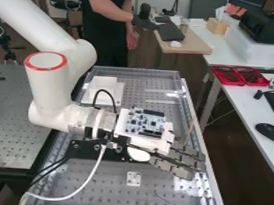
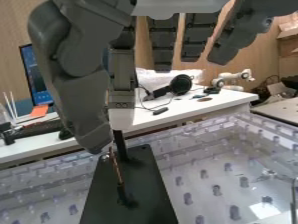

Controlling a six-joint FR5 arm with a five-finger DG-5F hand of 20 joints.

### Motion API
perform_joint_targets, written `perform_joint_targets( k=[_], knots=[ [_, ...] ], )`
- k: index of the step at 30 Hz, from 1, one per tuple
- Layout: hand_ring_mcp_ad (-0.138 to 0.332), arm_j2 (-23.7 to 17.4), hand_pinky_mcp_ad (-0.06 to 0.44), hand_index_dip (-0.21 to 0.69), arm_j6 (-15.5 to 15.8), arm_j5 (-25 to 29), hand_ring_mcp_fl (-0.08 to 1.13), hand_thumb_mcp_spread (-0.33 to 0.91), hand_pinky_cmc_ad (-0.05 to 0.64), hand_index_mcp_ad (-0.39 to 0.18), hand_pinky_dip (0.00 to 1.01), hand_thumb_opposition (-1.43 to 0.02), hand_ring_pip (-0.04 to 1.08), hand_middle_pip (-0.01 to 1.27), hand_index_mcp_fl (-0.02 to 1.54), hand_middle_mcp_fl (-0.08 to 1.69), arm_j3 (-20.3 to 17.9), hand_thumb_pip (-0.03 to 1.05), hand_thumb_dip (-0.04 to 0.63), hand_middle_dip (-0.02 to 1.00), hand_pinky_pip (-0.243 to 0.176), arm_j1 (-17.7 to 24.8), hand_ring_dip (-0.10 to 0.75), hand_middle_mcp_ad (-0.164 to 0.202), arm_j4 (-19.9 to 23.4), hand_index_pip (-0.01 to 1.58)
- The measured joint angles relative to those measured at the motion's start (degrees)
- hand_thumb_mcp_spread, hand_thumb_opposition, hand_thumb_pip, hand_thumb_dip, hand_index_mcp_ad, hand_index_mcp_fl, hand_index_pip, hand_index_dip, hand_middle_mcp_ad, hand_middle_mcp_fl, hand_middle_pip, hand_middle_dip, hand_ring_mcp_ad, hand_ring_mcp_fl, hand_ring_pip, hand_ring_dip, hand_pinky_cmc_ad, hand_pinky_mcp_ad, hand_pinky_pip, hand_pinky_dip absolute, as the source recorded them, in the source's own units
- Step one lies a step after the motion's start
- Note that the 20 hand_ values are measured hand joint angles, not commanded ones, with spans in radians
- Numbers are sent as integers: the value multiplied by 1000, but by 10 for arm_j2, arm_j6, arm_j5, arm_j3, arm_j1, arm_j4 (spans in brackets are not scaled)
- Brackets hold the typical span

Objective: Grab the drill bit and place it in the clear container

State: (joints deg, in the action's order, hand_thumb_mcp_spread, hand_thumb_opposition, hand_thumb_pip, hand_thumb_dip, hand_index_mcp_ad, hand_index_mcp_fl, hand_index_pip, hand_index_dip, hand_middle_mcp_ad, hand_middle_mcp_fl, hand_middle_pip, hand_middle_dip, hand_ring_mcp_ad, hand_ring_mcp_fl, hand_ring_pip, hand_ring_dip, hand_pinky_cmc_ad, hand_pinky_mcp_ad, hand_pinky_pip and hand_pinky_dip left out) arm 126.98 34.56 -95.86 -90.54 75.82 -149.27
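Right now the drill bit (image 2: 117, 172) lies just beyond the tip of the thumb (image 2: 80, 110), its long axis close to upright with a slight lean, its lower end down at the dark plate (image 2: 126, 215). The robot hand (image 1: 192, 163) looks open, fingers near straight, and seems to have hold of nothing; whether the thumb touches the bit's upper end, I cannot tell. The step in hand looks like lining up the grasp: thumb and fingers would need to close across the upright shaft, then lift along it. A sideways nudge could tip it. On the table (image 1: 109, 181), well apart, is a pale box (image 1: 105, 88); whether it is the clear container wanted, or has anything inside, I cannot make out.
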Motion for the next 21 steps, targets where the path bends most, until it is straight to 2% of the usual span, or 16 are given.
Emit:
perform_joint_targets(
  k=[14,21],
  knots=[
    [113,9,129,325,-4,-5,14,569,293,-134,190,-831,91,141,319,77,7,506,232,155,-77,-1,10,94,-2,1386],
    [113,11,129,309,-19,-9,14,613,298,-152,190,-890,91,141,436,75,7,534,239,154,-77,-2,10,94,3,1440]
  ],
)
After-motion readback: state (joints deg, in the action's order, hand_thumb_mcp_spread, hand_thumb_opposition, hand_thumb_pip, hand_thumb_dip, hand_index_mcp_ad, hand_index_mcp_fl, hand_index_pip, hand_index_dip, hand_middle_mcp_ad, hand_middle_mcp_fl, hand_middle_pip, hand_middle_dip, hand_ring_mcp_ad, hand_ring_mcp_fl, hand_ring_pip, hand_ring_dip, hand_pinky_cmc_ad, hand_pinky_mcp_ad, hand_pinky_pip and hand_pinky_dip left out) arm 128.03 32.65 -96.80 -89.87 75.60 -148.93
